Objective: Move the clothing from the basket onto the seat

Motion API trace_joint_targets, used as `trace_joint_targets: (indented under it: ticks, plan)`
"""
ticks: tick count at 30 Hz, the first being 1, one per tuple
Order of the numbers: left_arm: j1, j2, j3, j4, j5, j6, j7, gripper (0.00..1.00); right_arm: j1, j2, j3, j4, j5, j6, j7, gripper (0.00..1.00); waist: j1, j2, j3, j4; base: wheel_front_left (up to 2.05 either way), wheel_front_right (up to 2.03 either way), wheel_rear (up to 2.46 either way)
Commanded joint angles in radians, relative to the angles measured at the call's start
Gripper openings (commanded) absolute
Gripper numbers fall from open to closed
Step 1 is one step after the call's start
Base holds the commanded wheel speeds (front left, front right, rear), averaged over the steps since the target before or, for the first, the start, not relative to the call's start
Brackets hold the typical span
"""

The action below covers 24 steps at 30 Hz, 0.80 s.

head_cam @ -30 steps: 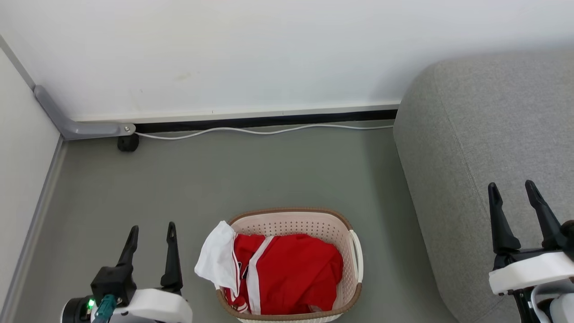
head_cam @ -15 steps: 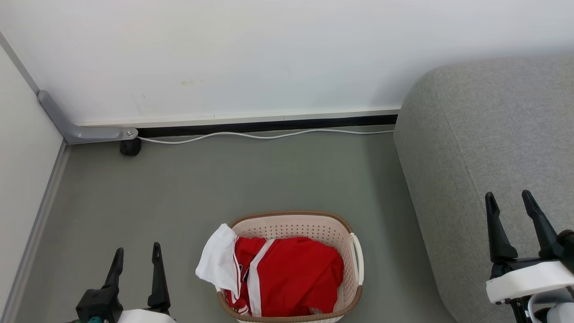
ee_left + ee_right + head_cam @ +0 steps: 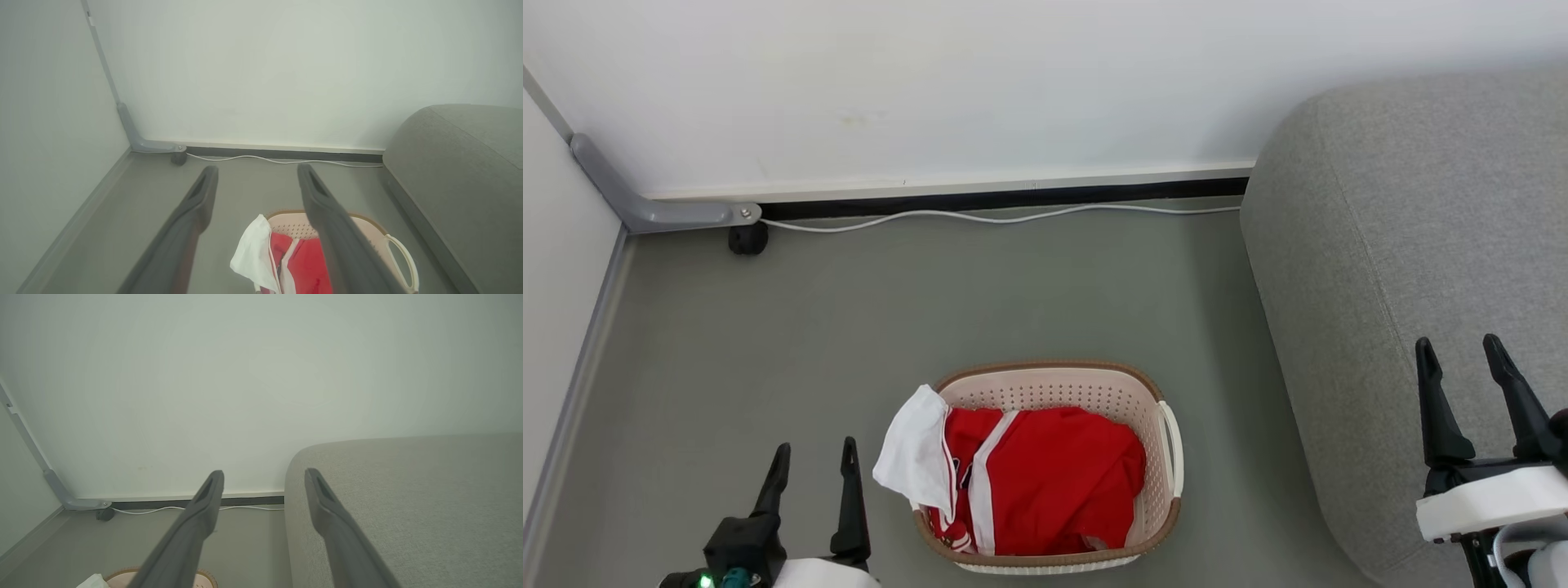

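The grey seat [image 3: 1405, 245] stood at the right. On the floor [image 3: 931, 302] to its left, apart from it, sat the basket [image 3: 1054, 369]. The clothing [image 3: 1054, 482] lay inside, a white part draped over the left rim. The left end effector [image 3: 817, 447] hung left of the basket, fingers spread and empty. The right end effector [image 3: 1459, 343] hung over the seat's near edge, also spread and empty.

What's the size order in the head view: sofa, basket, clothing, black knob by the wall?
1. sofa
2. basket
3. clothing
4. black knob, though it is farther from the camera
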Motion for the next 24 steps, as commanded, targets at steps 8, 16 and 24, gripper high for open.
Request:
trace_joint_targets:
  ticks: [8, 16, 24]
  plan:
    - [-0.149, 0.005, -0.146, 0.034, -0.051, 0.028, -0.006, 1.0, -0.111, -0.065, 0.036, -0.071, 0.036, 0.007, -0.006, 1.0, 0.0, 0.0, 0.154, -0.006, 0.0, 0.0, 0.0]
    - [-0.341, 0.005, -0.358, 0.103, -0.133, 0.092, -0.006, 1.0, -0.248, -0.135, 0.079, -0.128, 0.088, 0.007, -0.006, 1.0, 0.0, 0.0, 0.367, -0.034, 0.0, 0.0, 0.0]
    - [-0.553, 0.005, -0.49, 0.232, -0.174, 0.128, -0.006, 1.0, -0.381, -0.166, 0.109, -0.183, 0.131, 0.007, -0.006, 1.0, 0.0, 0.0, 0.555, -0.067, 0.0, 0.0, 0.0]
